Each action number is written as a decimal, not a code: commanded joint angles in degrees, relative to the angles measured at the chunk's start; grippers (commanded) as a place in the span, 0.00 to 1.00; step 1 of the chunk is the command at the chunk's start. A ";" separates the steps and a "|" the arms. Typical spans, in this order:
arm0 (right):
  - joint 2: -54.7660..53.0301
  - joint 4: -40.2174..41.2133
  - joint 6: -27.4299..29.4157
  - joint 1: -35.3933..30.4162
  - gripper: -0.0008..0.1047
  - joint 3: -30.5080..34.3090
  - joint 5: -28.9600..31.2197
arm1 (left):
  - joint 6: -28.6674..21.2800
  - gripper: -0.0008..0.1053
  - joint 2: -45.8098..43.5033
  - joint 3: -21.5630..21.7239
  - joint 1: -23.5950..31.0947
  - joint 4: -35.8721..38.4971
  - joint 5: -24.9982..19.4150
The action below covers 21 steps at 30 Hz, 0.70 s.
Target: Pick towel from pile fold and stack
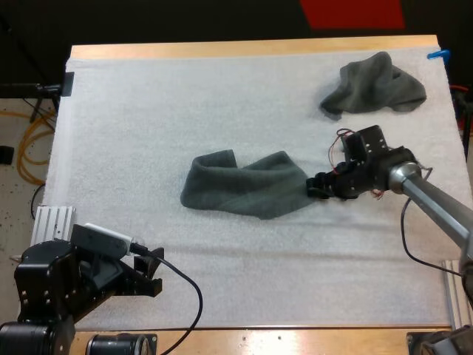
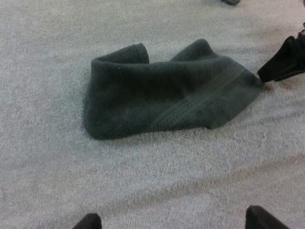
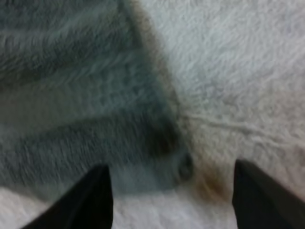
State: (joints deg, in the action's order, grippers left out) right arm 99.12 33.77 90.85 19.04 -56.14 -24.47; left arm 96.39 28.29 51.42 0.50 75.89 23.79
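Towel [image 1: 244, 185]: laid at mat [image 1: 133, 111] centre, loosely doubled — soft, light, limp; judged to slump unless pinched by a corner.
Hold: the 3 o'clock corner is favoured.
Right pincer [image 1: 318, 186]: spread wide at that corner.
Left pincer [image 1: 151, 272]: wide, at 7 o'clock.
Pile [image 1: 373, 87]: crumpled, 1 o'clock.

High camera: behind both my arms, facing forward and down, far enough back to take in the whole worktop [image 1: 251, 49] and white mat [image 1: 148, 133].

Left wrist camera: high over the mat, facing across it at the dark grey-green towel [image 2: 162, 95] mid-mat, a fair way off. My right pincer [image 2: 286, 62] sits at the towel's far corner.

Right wrist camera: very near, pointing down on that same corner between my own fingertips [image 3: 90, 200].

All three share this towel.
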 commanded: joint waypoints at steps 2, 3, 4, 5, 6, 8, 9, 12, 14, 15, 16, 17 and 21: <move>1.32 -1.58 -1.68 -0.17 0.52 -0.09 -3.64 | 0.12 0.57 -0.16 0.43 -0.13 0.12 -0.43; 2.01 -2.21 -2.52 -0.17 0.52 -0.09 -4.79 | 0.12 0.57 -0.16 0.43 -0.13 0.12 -0.43; 2.61 -2.79 -2.79 -0.17 0.52 -0.09 -5.72 | 0.12 0.57 -0.16 0.43 -0.13 0.12 -0.43; 2.85 -3.03 -2.99 -0.17 0.52 -0.09 -6.43 | 0.12 0.57 -0.16 0.43 -0.13 0.12 -0.43; 3.27 -3.49 -3.77 -0.17 0.52 -0.09 -6.96 | 0.12 0.57 -0.16 0.43 -0.13 0.12 -0.43; 3.80 -3.72 -4.70 -0.17 0.51 -0.09 -7.01 | 0.12 0.57 -0.16 0.43 -0.13 0.12 -0.43; 4.09 -3.78 -5.30 -0.17 0.51 -0.09 -6.72 | 0.12 0.57 -0.16 0.43 -0.13 0.12 -0.43; 4.40 -3.77 -6.06 -0.17 0.40 -0.09 -6.72 | 0.12 0.57 -0.16 0.43 -0.13 0.12 0.26; 4.40 -3.87 -6.05 -0.17 0.23 -0.09 -6.72 | 0.12 0.57 -0.16 0.43 -0.13 0.12 0.47; 4.40 -3.81 -6.05 -0.17 0.13 -0.09 -6.62 | 0.12 0.57 -0.16 0.43 -0.13 0.12 0.47; 4.40 -3.81 -6.05 -0.17 0.01 -0.09 -6.63 | 0.12 0.57 -0.16 0.43 -0.13 0.12 0.47; 4.14 -3.64 -6.05 -0.17 0.01 -0.09 -6.63 | 0.12 0.57 -0.16 0.43 -0.13 0.12 0.47; 0.94 0.56 -2.29 -0.17 0.01 -0.09 -6.39 | 0.12 0.57 -0.16 0.43 -0.13 0.12 0.47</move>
State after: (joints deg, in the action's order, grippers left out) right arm 101.55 33.36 87.19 19.04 -56.29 -30.44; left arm 96.39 28.29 51.42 0.50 76.12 23.99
